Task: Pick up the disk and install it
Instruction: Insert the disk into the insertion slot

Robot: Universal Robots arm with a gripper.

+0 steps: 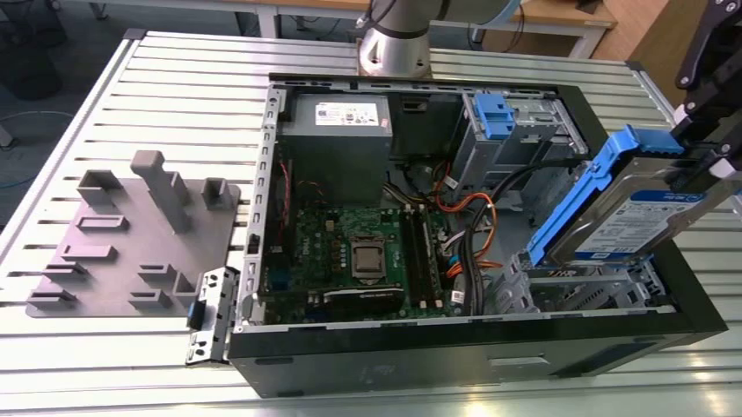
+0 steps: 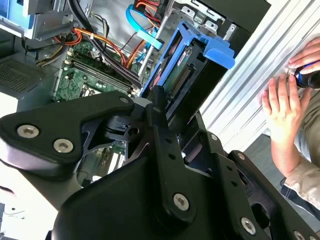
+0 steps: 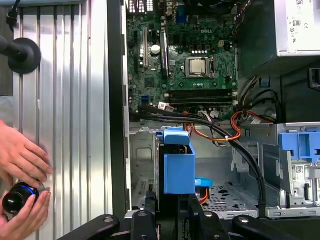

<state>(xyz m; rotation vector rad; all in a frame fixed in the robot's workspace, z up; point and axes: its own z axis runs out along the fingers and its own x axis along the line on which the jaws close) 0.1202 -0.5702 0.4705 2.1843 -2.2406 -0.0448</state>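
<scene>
The disk, a silver drive with a blue-and-white label and blue side rails, hangs tilted over the drive bay at the exterior view's right end of the open computer case. My gripper is shut on its upper end. In both wrist views the black fingers clamp the disk from either side: the gripper holds the disk, and seen end-on the gripper grips the disk above the bay's metal floor. The disk's lower end sits just above the case rim, apart from the bay.
The case holds a motherboard, a grey power-supply box, orange and black cables and a bare blue bracket in the rear cage. A grey fixture lies on the slatted table. A person's hands rest beside the case.
</scene>
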